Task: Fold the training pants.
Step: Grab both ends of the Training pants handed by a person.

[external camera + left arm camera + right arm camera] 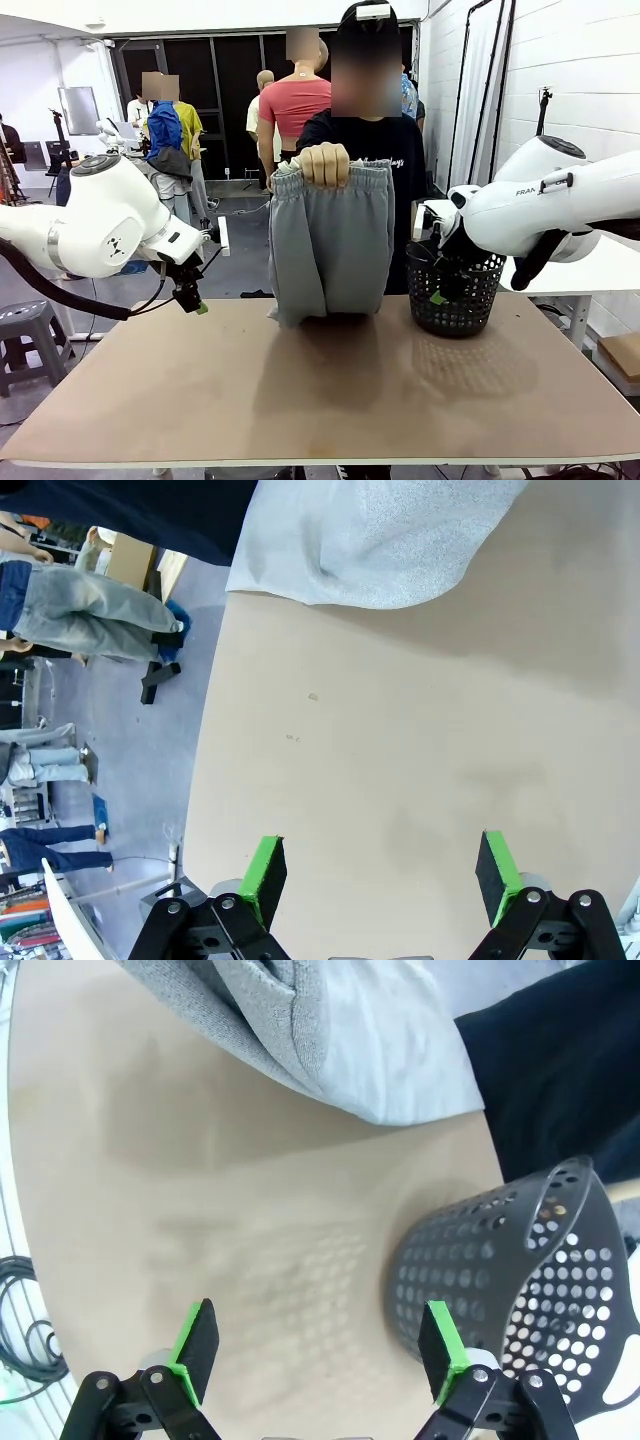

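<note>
A person at the far side holds the light grey training pants [330,240] up by the waistband in one hand [324,163], the lower end resting on the table [300,390]. The same grey fabric lies at the top of the left wrist view [370,540] and of the right wrist view [330,1030]. My left gripper [195,300] hovers open over the table's far left, green pads [262,875] wide apart above bare board. My right gripper [440,290] stands open by the black basket, with nothing between its pads [196,1348].
A black mesh basket [455,290] stands on the table's far right, right of the pants; its wall sits close to my right gripper's finger [500,1290]. The table's left edge [205,780] drops to a grey floor. People stand in the background.
</note>
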`<action>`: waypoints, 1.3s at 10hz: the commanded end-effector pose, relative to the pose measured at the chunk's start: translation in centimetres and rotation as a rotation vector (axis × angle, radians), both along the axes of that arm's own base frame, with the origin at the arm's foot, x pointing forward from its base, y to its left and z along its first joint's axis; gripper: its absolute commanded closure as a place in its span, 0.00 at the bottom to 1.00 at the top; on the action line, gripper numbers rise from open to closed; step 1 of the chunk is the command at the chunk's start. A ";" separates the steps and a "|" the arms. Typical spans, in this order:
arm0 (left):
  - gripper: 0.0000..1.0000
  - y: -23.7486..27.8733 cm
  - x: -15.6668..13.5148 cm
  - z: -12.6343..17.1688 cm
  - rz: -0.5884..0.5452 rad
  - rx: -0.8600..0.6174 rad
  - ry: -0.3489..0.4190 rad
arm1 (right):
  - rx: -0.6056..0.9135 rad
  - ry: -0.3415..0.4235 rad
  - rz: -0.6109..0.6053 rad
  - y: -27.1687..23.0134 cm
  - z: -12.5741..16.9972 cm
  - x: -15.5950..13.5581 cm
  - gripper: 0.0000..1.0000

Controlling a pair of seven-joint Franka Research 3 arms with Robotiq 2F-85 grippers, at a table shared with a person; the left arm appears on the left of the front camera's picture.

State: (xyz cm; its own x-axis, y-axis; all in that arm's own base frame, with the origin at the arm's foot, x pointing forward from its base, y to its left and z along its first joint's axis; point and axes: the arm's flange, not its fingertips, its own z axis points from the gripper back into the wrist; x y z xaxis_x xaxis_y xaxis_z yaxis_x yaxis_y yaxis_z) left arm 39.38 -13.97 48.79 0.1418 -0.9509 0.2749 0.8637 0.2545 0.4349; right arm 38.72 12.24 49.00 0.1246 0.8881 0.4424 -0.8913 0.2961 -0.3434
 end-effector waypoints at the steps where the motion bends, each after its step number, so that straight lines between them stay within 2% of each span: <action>1: 0.00 -0.2 0.9 -0.4 -0.059 -0.063 -0.024 | 0.039 -0.046 0.037 0.0 -0.3 1.1 0.00; 4: 0.00 -0.8 2.4 -0.5 -0.151 -0.177 -0.105 | 0.180 -0.077 0.116 -0.4 -0.5 2.7 0.00; 6: 0.00 -1.0 3.4 -0.4 -0.291 -0.222 -0.102 | 0.288 -0.056 0.200 -0.8 -1.0 3.7 0.00; 9: 0.00 -2.1 4.7 0.4 -0.430 -0.295 -0.094 | 0.375 -0.077 0.266 -1.3 -0.7 4.9 0.00; 11: 0.00 -2.6 4.2 0.5 -0.465 -0.364 -0.063 | 0.432 -0.081 0.316 -1.3 -0.5 4.7 0.00; 13: 0.00 -2.6 4.3 0.6 -0.495 -0.446 -0.042 | 0.509 -0.052 0.385 -1.1 -0.5 4.9 0.00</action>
